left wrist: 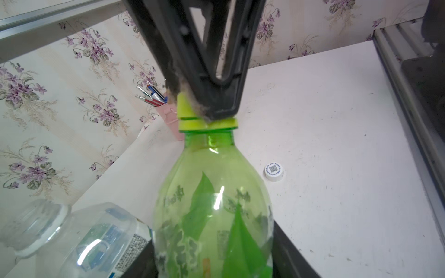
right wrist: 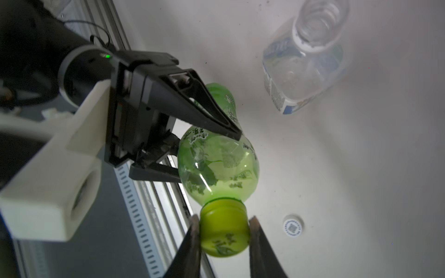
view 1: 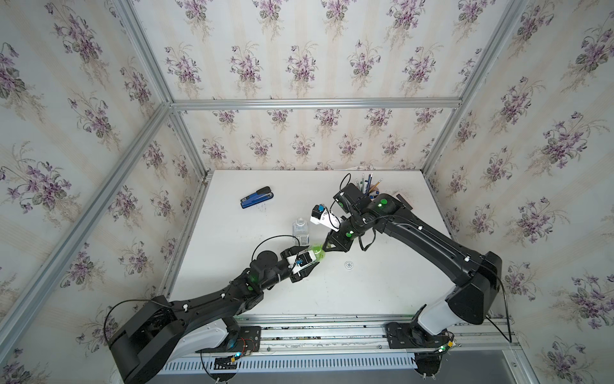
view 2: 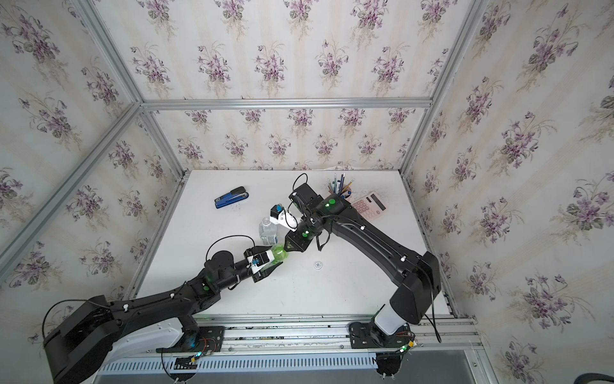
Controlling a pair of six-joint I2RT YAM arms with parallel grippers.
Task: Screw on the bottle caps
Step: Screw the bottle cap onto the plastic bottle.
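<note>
My left gripper (view 1: pixel 311 258) is shut on the body of the translucent green bottle (view 1: pixel 317 250), which tilts with its neck toward my right arm. The left wrist view shows the same bottle (left wrist: pixel 214 192) between the two black fingers (left wrist: pixel 289 252). The yellow-green cap (right wrist: pixel 224 228) sits on the bottle's neck, and my right gripper (right wrist: pixel 224 232) is shut on it, one finger on each side. The white cap (view 1: pixel 348 265) with a dark printed mark lies flat on the table to the right of the bottle. The clear bottle (view 1: pixel 301 229) stands uncapped just behind the green one.
A blue stapler (view 1: pixel 256 196) lies at the back left of the white table (view 1: pixel 382 292). A pink pen cup (view 2: pixel 342 190) and a pink calculator (view 2: pixel 368 203) stand at the back right, behind my right arm. An aluminium rail (view 1: pixel 332 327) runs along the front edge.
</note>
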